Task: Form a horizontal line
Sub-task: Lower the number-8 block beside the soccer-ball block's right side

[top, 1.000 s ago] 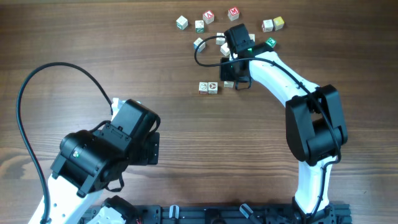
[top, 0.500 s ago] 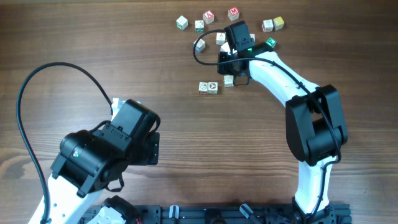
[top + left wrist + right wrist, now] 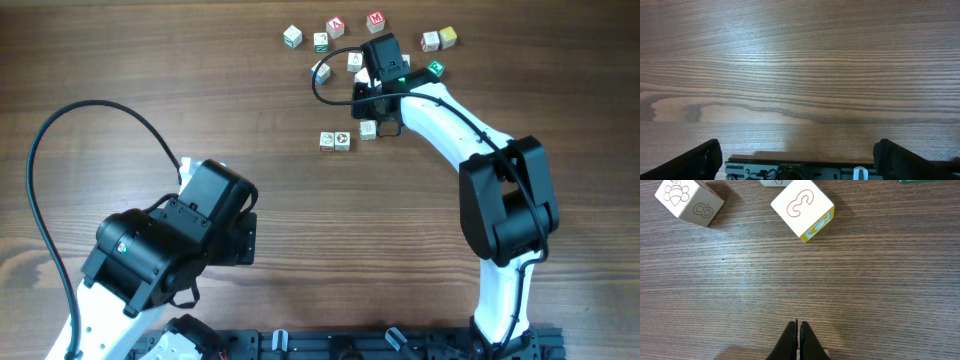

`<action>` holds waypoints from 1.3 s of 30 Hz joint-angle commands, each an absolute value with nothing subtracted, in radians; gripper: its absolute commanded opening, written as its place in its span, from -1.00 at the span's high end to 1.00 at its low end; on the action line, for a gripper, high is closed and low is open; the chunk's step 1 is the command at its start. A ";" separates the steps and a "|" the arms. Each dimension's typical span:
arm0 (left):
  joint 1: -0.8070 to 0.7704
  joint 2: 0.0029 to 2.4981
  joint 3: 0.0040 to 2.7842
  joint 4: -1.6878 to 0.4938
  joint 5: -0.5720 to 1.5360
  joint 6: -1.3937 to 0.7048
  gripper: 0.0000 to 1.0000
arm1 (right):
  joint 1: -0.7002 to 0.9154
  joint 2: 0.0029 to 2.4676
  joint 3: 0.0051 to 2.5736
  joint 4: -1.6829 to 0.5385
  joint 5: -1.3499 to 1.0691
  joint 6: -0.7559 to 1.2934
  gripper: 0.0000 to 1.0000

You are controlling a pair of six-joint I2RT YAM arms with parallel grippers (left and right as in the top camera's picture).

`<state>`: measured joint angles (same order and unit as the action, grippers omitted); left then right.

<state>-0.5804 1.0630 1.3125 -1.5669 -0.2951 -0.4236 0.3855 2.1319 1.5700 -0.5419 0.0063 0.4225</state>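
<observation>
whitish cube (image 3: pixel 366 130) partly behind right pincer (image 3: pixel 798 332)

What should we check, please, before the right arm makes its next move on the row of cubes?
1. Right end effector shut with nothing between its fingers: ok.
2. Horizontal line has its two left cubes touching and level: ok.
3. Third cube level with that pair: not ok, it sits higher.
4. Left end effector open, empty, over bare table: ok.
5. Cable loop clear of the loose cubes: cannot tell.
</observation>
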 commanded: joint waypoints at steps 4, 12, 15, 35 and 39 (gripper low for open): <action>-0.577 1.063 1.307 -1.565 -0.311 -0.422 -1.00 | 0.384 2.154 1.562 -0.582 0.036 0.451 0.91; -0.577 1.063 1.307 -1.564 -0.311 -0.422 -1.00 | 0.384 2.154 1.562 -0.627 0.036 0.456 0.91; -0.577 1.063 1.307 -1.564 -0.311 -0.422 -1.00 | 0.384 2.154 1.562 -0.645 0.034 0.455 0.91; -0.577 1.063 1.307 -1.564 -0.311 -0.422 -1.00 | 0.384 2.154 1.562 -0.670 -0.049 0.403 0.91; -0.577 1.063 1.307 -1.564 -0.311 -0.422 -1.00 | 0.384 2.154 1.562 -0.690 -0.073 0.393 0.90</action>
